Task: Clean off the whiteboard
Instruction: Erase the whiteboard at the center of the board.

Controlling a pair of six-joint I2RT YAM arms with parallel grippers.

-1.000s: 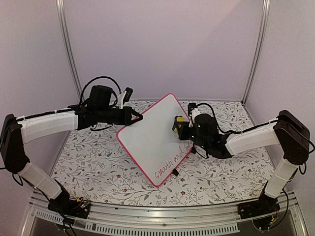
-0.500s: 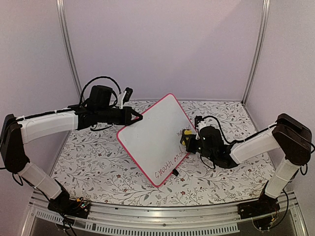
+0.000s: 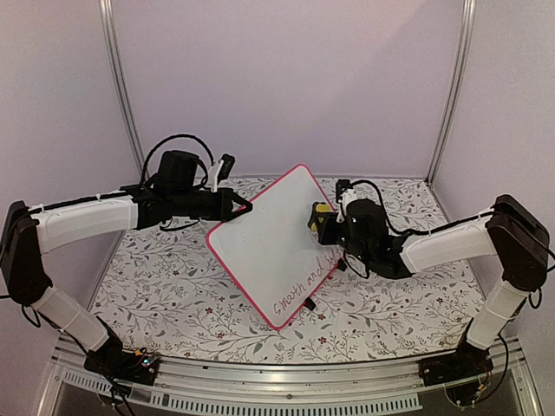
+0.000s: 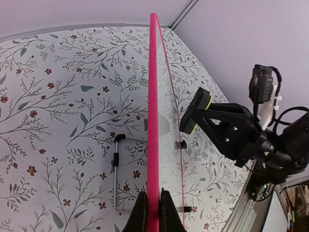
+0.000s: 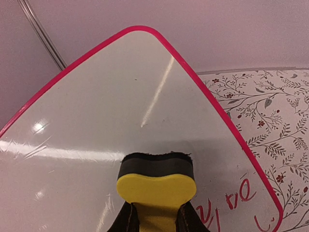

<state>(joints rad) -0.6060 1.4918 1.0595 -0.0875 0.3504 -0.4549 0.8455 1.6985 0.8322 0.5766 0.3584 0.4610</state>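
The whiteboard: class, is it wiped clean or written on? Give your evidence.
Written on: red handwriting runs along the lower right edge of the whiteboard; the rest looks blank.

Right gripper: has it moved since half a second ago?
Yes. In the top view the right gripper, holding the yellow eraser, has slid back up the whiteboard, away from the red writing and toward the board's far corner.

A floral table cover [image 3: 173, 295] meets lilac walls [image 3: 286, 78] and metal posts [image 3: 120, 78].
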